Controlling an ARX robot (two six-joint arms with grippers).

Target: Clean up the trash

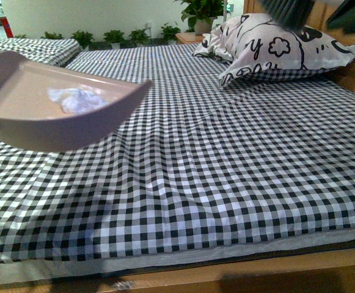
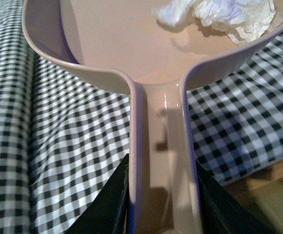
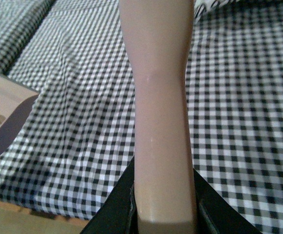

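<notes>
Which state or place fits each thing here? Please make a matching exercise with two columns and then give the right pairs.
Things:
1. paper wad
2. dustpan
3. pillow
4. brush handle

States or places:
A. lying at the head of the bed
B. held by the right gripper
C. lying inside the dustpan
D. lifted above the checked sheet by the left gripper

Pairs: 1-C, 2-D, 3-A, 4-B

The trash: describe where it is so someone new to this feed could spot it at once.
Start from the bed with the black-and-white checked sheet. Above its left side the left gripper holds a pinkish-beige dustpan by the handle. The trash is the small crumpled white wad lying in that pan, far smaller than the black-patterned white pillow at the bed's far right.
</notes>
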